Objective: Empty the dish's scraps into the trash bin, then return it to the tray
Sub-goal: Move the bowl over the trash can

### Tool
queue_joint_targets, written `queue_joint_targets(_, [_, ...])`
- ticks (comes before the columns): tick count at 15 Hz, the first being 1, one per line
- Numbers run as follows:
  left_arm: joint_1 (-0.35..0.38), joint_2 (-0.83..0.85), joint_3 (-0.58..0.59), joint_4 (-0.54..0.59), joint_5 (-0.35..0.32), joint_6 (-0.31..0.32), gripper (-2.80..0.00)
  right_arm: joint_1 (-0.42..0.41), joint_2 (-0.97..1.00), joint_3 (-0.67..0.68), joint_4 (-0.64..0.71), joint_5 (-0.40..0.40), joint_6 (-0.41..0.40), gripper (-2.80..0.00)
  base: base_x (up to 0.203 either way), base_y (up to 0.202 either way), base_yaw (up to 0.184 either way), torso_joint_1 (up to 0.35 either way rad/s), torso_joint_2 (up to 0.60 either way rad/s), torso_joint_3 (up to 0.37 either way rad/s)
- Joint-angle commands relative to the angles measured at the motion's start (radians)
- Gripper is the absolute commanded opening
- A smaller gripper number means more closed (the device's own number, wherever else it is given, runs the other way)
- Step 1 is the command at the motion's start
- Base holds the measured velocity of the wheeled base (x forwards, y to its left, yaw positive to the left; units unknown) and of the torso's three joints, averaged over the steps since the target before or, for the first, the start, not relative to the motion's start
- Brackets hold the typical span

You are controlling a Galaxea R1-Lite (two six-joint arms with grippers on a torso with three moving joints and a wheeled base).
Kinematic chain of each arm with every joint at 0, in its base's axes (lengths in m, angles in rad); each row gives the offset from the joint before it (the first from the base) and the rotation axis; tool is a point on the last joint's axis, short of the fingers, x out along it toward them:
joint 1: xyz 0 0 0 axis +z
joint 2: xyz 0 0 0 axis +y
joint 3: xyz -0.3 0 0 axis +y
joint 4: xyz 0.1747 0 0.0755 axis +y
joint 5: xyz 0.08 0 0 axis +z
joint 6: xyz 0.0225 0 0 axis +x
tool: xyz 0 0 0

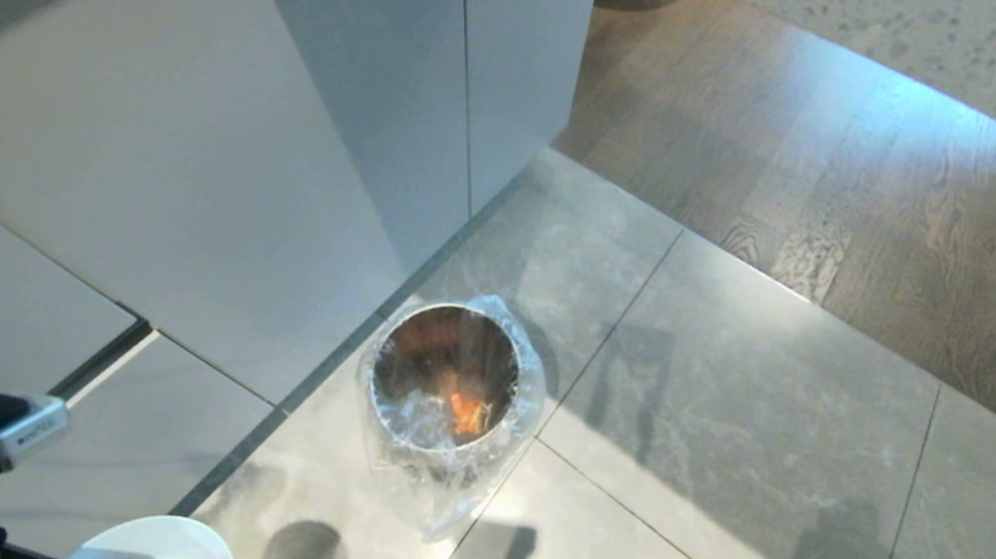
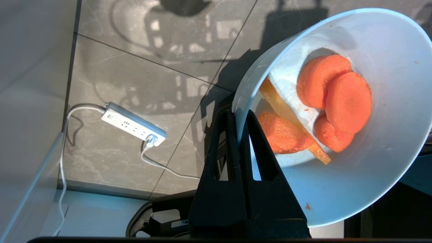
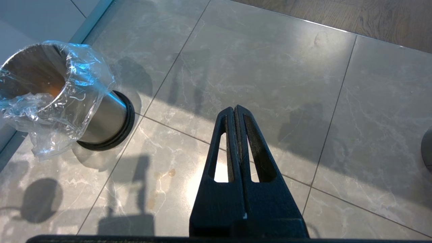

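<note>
White and glossy, the dish (image 2: 354, 111) is pinched at its rim by the left gripper (image 2: 238, 118), low at the head view's left, holding the scraps (image 2: 332, 101). Well apart on the tiles stands the trash bin (image 1: 444, 392). Pressed together and holding nothing, the right gripper (image 3: 234, 111) hangs above the floor.

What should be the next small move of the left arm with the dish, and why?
Probably carry the dish over the trash bin before tipping. The left gripper pinches its rim, the scraps are inside, and the dish sits short of the bin's opening.
</note>
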Motion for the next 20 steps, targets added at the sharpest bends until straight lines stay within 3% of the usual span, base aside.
queue_joint_targets(1, [0.005,-0.001,0.001,0.002,0.0,-0.002,-2.8,0.0,0.0,-0.001,-0.001,-0.001,0.0,-2.8,0.0,0.0,0.0,0.0,0.0,0.0])
queue_joint_targets(8, [0.037,-0.002,0.017,0.002,0.0,0.0,-2.8,0.0,0.0,0.0,-0.001,-0.001,0.0,-2.8,0.0,0.0,0.0,0.0,0.0,0.0])
queue_joint_targets(17, [0.027,0.042,-0.073,-0.058,0.028,0.009,-2.8,0.0,0.0,0.0,-0.001,-0.001,0.0,-2.8,0.0,0.0,0.0,0.0,0.0,0.0])
queue_joint_targets(20, [-0.037,0.079,-0.088,-0.109,0.032,0.033,-2.8,0.0,0.0,0.0,-0.001,-0.001,0.0,-2.8,0.0,0.0,0.0,0.0,0.0,0.0])
